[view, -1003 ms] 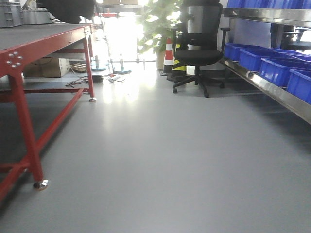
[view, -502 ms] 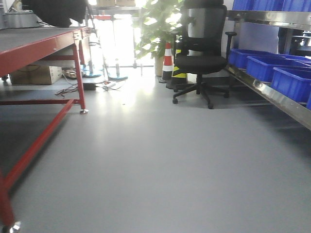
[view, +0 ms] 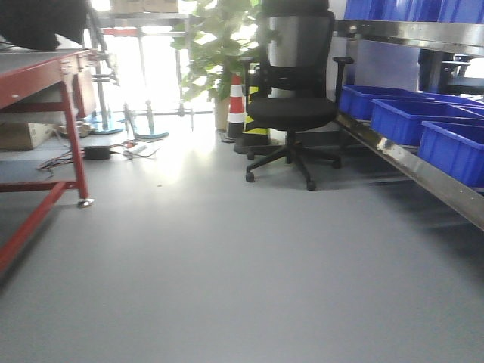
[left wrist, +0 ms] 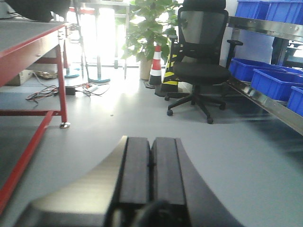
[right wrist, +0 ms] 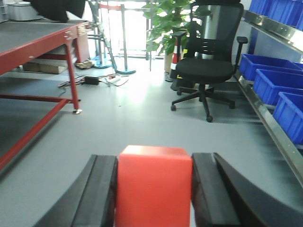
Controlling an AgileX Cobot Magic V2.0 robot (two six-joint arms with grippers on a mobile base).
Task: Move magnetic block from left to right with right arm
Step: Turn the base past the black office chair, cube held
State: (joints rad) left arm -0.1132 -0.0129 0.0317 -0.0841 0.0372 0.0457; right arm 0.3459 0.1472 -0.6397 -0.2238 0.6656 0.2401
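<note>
In the right wrist view the red magnetic block (right wrist: 154, 184) fills the space between the two dark fingers, and my right gripper (right wrist: 154, 163) is shut on it, held above the grey floor. In the left wrist view my left gripper (left wrist: 151, 142) is shut with its two dark pads pressed together and nothing between them. Neither gripper nor the block shows in the front-facing view.
A red-framed table (view: 45, 72) stands at the left, with cables (view: 98, 151) on the floor behind it. A black office chair (view: 291, 106), a traffic cone (view: 236, 102) and a plant (view: 215, 45) stand ahead. Blue bins (view: 423, 125) line a metal shelf on the right.
The front-facing view has shifted: the red table has slid left and partly out of frame, and the chair and blue bins have moved left and look nearer.
</note>
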